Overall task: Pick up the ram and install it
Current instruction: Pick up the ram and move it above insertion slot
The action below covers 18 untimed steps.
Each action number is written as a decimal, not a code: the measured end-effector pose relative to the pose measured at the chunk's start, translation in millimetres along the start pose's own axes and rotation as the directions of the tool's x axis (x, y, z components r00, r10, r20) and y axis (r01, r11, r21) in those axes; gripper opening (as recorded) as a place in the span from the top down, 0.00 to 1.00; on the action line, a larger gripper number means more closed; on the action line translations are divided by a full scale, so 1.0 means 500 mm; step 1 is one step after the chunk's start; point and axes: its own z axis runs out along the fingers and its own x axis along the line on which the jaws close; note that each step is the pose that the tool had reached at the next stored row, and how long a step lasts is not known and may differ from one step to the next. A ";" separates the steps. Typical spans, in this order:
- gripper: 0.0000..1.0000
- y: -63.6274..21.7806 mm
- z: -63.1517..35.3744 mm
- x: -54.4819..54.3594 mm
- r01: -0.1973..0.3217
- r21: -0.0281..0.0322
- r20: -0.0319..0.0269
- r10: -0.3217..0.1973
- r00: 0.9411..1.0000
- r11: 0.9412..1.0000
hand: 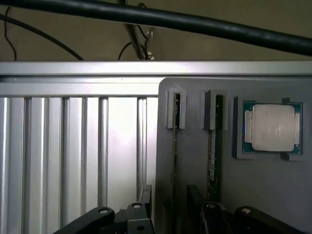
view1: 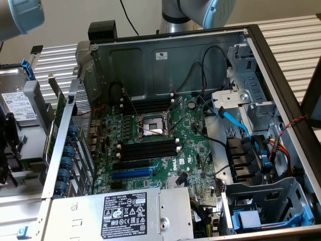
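Observation:
Two ram sticks stand on edge in a grey holder [hand: 273, 195]. In the wrist view the nearer ram [hand: 174, 156] is a thin green edge, and a second ram [hand: 212, 156] stands in the neighbouring slot. My gripper [hand: 170, 195] is open, its dark fingers [hand: 146, 197] standing either side of the nearer stick's end with a gap on each side. In the exterior view the motherboard [view1: 165, 165] lies in the open computer case, with long black memory slots [view1: 150, 148] beside the processor socket [view1: 153, 125].
A processor chip [hand: 273, 127] sits in the holder beside the sticks. Ribbed aluminium table [hand: 73, 146] runs alongside. A black cable [hand: 195, 22] crosses overhead. In the case are a blue expansion slot [view1: 131, 173], a power supply [view1: 130, 213], loose cables [view1: 235, 123] and drive bays [view1: 261, 160].

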 end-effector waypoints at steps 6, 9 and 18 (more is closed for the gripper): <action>0.58 -0.002 0.005 0.000 0.000 -0.007 0.011 0.000 1.000 1.000; 0.58 -0.002 0.008 0.000 0.000 -0.011 0.011 0.001 1.000 1.000; 0.73 -0.002 0.014 0.000 -0.001 -0.018 0.011 0.001 1.000 1.000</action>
